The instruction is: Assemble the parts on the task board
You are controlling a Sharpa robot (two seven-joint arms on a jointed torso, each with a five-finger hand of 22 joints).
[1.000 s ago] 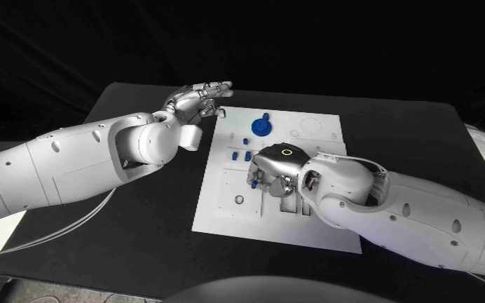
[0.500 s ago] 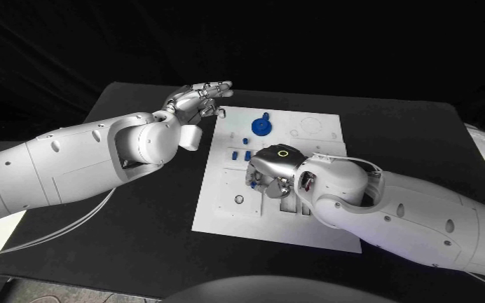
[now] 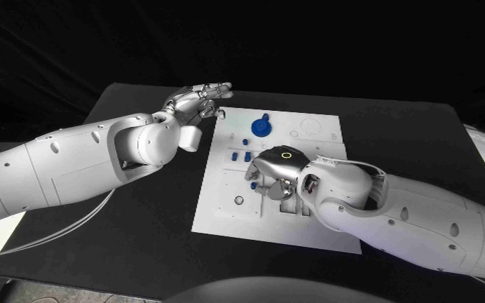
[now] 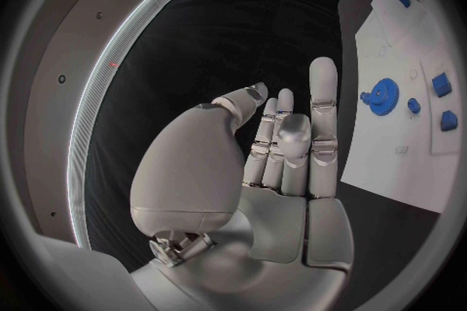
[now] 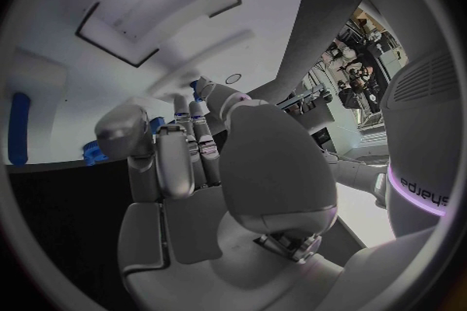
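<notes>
Task board (image 3: 228,212) mid-table (image 3: 132,247), gear (image 3: 261,128) at its far end

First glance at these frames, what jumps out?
The white task board in the middle of the black table, with the right hand bent down over its centre, fingers at the small blue peg on the square plate. Next, the blue gear near the board's far edge, with small blue parts just in front of it. The left hand hangs off the board's far left corner, fingers straight, holding nothing.
</notes>
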